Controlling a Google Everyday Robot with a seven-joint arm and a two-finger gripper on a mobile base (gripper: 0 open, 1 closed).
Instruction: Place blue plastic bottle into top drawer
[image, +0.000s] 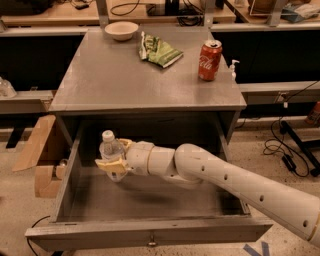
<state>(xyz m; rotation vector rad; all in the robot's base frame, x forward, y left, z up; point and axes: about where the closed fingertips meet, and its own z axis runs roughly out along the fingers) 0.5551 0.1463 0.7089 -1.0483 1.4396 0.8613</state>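
Note:
The blue plastic bottle (111, 151) stands upright with its white cap up, inside the open top drawer (150, 235) near the drawer's left rear. My gripper (115, 161) is opening around the bottle's body, its cream fingers wrapped around it. My white arm reaches in from the lower right across the drawer. The bottle's base is at or just above the drawer floor; I cannot tell which.
On the cabinet top stand a red Coca-Cola can (209, 60), a green snack bag (159, 50), a white bowl (121, 30) and a small white pump bottle (233, 69). A cardboard box (40, 155) lies on the floor at the left. Cables lie at the right.

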